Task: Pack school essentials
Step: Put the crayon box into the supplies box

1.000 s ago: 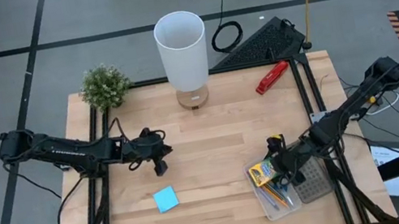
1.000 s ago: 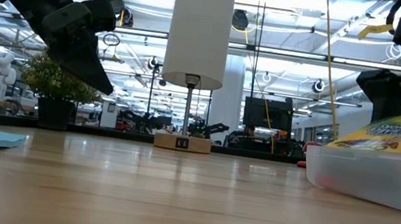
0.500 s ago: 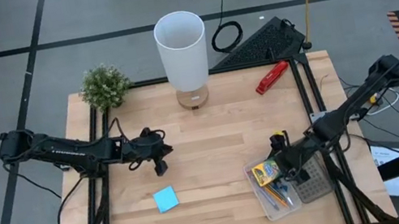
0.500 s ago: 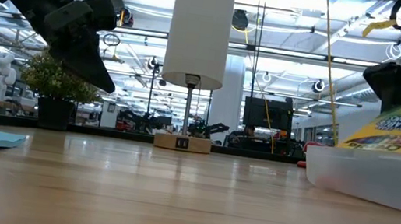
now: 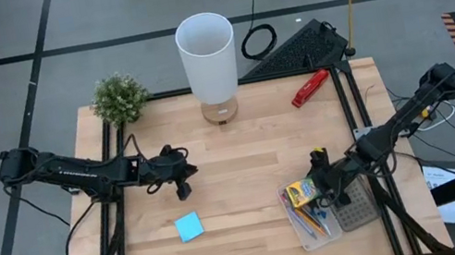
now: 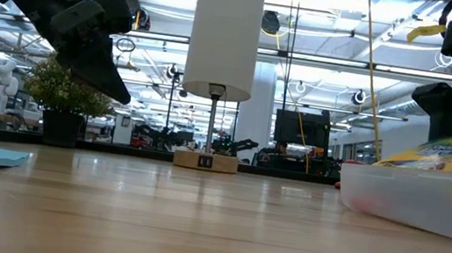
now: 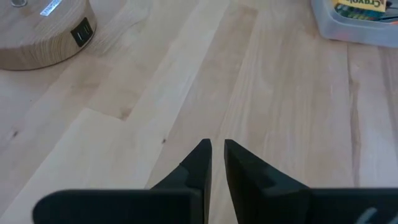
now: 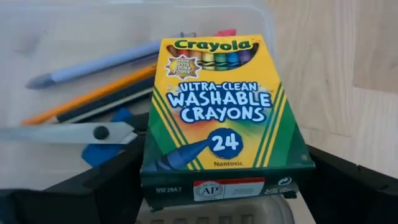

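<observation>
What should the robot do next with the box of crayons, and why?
Probably open its fingers and let go. The right gripper holds the crayon box low inside the clear case, over the pencils and scissors. The blue sticky-note pad waits on the table.

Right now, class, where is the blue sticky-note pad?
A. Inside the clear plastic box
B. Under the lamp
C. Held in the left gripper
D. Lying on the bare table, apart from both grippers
D: the blue sticky-note pad lies alone on the wooden table, nothing touching it.
</observation>
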`<state>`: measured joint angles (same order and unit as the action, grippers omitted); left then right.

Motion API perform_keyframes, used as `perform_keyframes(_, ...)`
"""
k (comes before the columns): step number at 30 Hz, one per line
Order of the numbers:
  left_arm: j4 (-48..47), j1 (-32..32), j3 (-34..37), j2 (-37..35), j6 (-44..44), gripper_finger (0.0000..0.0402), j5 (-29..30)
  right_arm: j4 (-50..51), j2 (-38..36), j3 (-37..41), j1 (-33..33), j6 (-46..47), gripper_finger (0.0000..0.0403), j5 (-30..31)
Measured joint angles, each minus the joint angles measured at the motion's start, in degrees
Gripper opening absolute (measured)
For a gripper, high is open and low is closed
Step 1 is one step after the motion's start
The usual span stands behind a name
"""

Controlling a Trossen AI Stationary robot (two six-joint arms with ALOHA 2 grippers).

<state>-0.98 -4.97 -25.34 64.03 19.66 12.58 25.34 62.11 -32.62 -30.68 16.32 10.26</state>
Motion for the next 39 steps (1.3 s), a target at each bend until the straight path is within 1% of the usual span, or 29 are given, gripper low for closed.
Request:
perform_keyframes(2, 0.27, 0.00, 0.00, 0.00, 0.00, 0.0047, 0.00, -0.13, -0.24, 0.00, -0.02, 1.68, 0.0357, -1.39)
perform_keyframes(7, 1.44, 0.00, -0.04, 0.00, -0.44, 0.0047, 0.00, -2.10, -0.24, 0.00, -0.02, 3.87, 0.0357, -1.51)
perform_keyframes(18, 1.62, 0.00, -0.04, 0.00, -0.44, 0.0047, 0.00, -2.40, -0.41, 0.00, -0.02, 4.59, 0.0358, -1.53)
perform_keyframes(24, 1.64, 0.00, -0.04, 0.00, -0.41, 0.0047, 0.00, -2.92, -0.44, -0.02, -0.02, 4.18, 0.0396, -1.25)
perform_keyframes(27, 1.64, 0.00, -0.04, 0.00, -0.41, 0.0047, 0.00, -2.82, -0.61, -0.02, -0.02, 3.23, 0.0390, -1.28)
perform_keyframes(31, 1.64, 0.00, -0.04, 0.00, -0.39, 0.0047, 0.00, -2.35, -2.80, -0.77, -0.04, 3.18, 0.0391, -2.37)
perform_keyframes(34, 1.69, 0.00, -0.04, 0.00, -0.36, 0.0047, 0.00, -1.12, -5.46, -1.51, -0.07, 6.29, 0.0389, -5.94)
perform_keyframes(39, 1.77, 0.00, -0.04, 0.00, -0.30, 0.0047, 0.00, 5.29, -7.85, -1.55, -1.53, 17.79, 0.0365, -5.54)
